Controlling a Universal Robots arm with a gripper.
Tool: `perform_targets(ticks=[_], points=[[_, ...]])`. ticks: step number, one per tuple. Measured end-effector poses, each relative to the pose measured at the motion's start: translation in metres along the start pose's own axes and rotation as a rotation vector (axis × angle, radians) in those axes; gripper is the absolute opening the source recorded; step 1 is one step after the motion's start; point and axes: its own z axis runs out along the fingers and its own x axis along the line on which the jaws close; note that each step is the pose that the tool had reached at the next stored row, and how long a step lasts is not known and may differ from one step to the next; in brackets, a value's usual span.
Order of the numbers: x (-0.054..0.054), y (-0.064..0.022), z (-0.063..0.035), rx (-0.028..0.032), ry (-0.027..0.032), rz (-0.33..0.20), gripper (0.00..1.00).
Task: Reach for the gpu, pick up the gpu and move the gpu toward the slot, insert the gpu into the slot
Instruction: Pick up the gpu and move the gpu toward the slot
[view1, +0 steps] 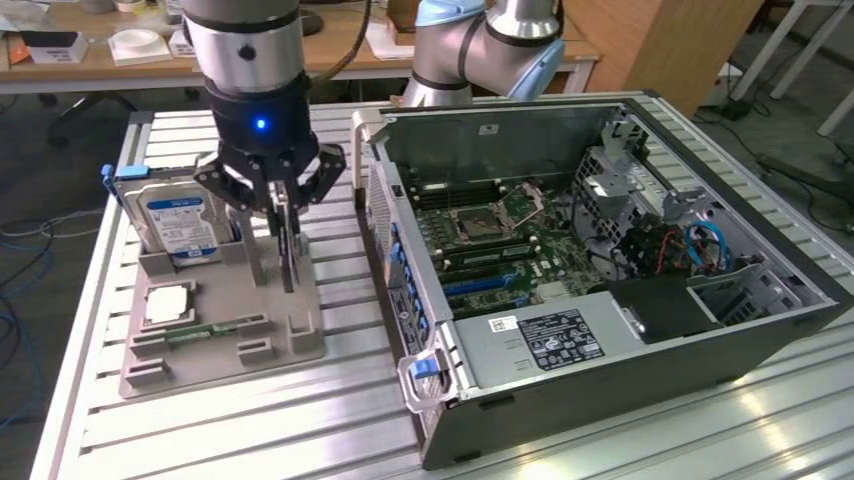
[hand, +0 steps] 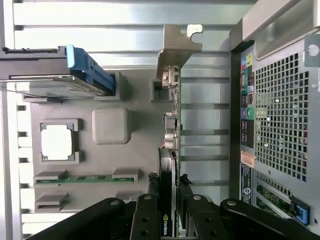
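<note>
Closest to your wrist camera are the black fingers (hand: 148, 216) of the gripper (hand: 169, 202). They are closed on the gpu (hand: 171, 131), one on each face of the card, and a small logo shows between them. The gpu hangs on edge above the grey holder (hand: 137, 150), with its silver end bracket (hand: 176, 46) at the end away from your grasp. In the exterior view its lower edge looks lifted clear of the holder.

The same holder carries a blue-labelled hard drive (view1: 180, 222) standing upright, plus a processor (hand: 56, 142) lying flat and a memory stick (hand: 85, 178) standing on its edge. The open computer case (view1: 601, 410) sits on the slatted table (view1: 334, 430) to the exterior view's right of the holder. The blue expansion slots (view1: 483, 283) on its board are well apart from the card.

Treat the gpu as light, stiff and fragile: it is a thin board with exposed parts and a contact edge underneath. Your hold across the two flat faces seems the sound place. Keep off the contact edge and the connectors by the bracket. Expect the long card to lever between the pads if it tilts.
</note>
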Motion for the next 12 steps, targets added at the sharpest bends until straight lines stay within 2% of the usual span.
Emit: perform_targets(ticks=[12], points=[[0.0,0.0019,-0.0533,-0.0006,0.0,0.0,0.26]])
